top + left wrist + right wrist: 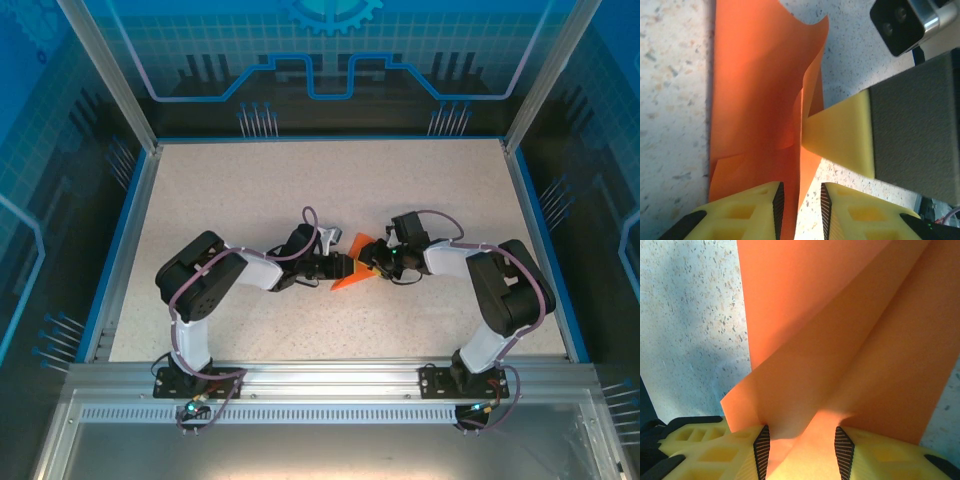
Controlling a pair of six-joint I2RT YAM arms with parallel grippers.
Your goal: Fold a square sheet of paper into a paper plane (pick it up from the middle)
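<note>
On the speckled table point(250, 200), towards the near middle, the 2 arms bend inward and meet over 1 small orange shape. Starting at the left, the left arm point(215, 280) reaches right and its gripper point(343, 268) stops at the left edge of the orange paper point(352, 276).

From the left wrist, that left gripper point(801, 187) has its yellow fingers point(747, 210) standing apart. A raised edge of the paper point(755, 90) runs down into the gap between them and touches neither pad that I can make out, so the jaws are spread rather than pinching. Most of the sheet lies low over the table point(670, 100) to the left of that edge. One flap curls upward at the far end.

Just right of the standing edge, 1 yellow finger point(840, 135) of the right gripper touches the paper with its tip.

From the right wrist, the right gripper point(802, 434) has its ribbed pads point(761, 450) well parted, with layered folds of the paper point(840, 330) running down between them and reaching both. I cannot tell whether they are actually gripping it or only bracketing it.

From above, the right gripper point(372, 262) sits at the paper's right side, and the right arm point(500, 290) bends back to its base.
</note>
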